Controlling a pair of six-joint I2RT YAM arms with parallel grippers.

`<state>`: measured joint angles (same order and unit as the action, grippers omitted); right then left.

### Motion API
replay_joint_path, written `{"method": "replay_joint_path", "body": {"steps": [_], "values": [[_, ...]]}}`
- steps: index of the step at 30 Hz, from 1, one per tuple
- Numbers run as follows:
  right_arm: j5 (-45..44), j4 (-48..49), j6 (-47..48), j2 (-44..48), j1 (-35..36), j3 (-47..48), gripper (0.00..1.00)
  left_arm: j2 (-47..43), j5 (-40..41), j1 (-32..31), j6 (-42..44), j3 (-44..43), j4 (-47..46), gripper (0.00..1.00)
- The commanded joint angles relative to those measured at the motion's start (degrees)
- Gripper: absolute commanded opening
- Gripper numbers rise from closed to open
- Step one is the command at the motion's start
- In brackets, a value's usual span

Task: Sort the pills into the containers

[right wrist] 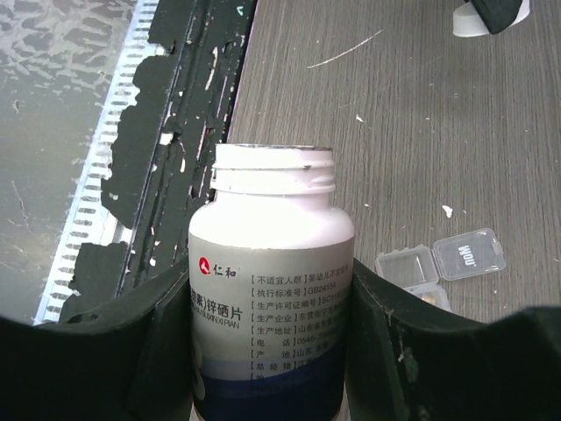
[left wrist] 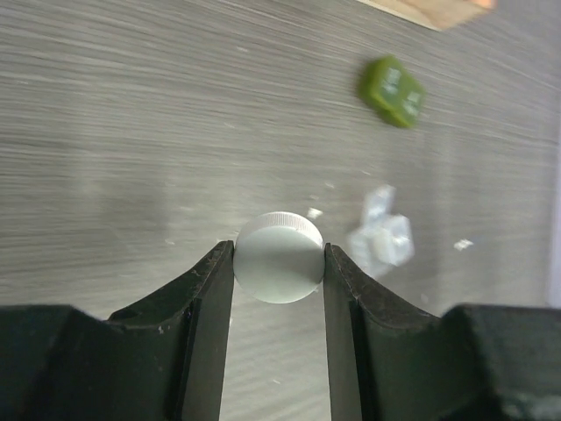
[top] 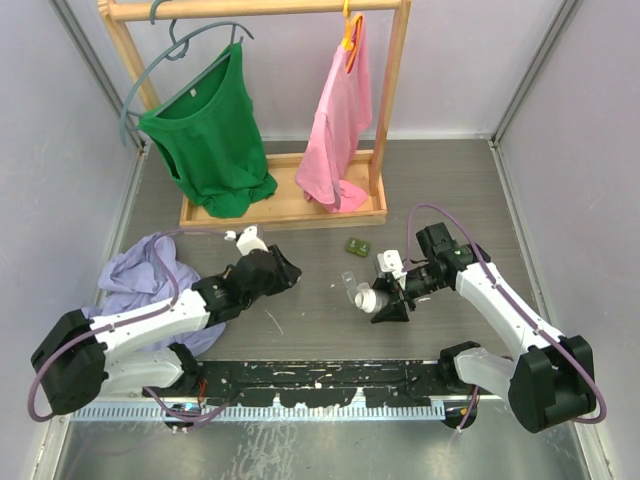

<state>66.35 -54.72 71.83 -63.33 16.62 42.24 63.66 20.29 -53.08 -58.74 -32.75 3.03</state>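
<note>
Looking like pour time: right gripper (right wrist: 273, 279) clamps the open pill bottle (right wrist: 272, 210), left gripper (left wrist: 279, 254) pinches its cap (left wrist: 279, 267); next tip over clear pill box (right wrist: 443, 261).

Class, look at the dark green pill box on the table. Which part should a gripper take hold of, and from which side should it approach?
Probably grip the dark green pill box across two opposite side walls, coming straight down from above. It lies flat and low on the table, so only its thin edges offer the fingers a hold. Its top is broad and flat.
</note>
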Motion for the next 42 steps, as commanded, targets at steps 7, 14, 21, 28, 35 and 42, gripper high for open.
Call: {"method": "replay_joint_path", "body": {"steps": [7, 14, 21, 28, 35, 42], "values": [[2.0, -0.4, 0.9, 1.3, -0.4, 1.3, 0.01, 14.1, 12.2, 5.4, 2.4, -13.6, 19.9, 0.34], [2.1, -0.4, 0.8, 1.1, -1.3, 1.3, 0.01, 24.2, 11.4, 10.0, 1.7, -19.4, 21.1, 0.41], [2.5, -0.6, 0.8, 1.5, -2.1, 1.3, 0.01, 22.9, 9.6, 10.8, 3.3, -21.2, 22.4, 0.78], [7.6, -0.1, -6.9, 5.0, -10.2, 5.8, 0.06, 2.9, -12.1, 8.9, 14.1, -14.5, 11.7, 0.85], [7.9, 47.0, -73.4, 9.9, -31.6, 21.6, 0.02, -21.8, -28.2, 8.9, 19.1, -1.4, -1.0, 0.87], [3.4, 66.2, -98.8, 20.7, -18.4, 22.0, 0.04, -29.8, -30.2, 8.8, 15.0, 2.4, -3.1, 0.87]]}}
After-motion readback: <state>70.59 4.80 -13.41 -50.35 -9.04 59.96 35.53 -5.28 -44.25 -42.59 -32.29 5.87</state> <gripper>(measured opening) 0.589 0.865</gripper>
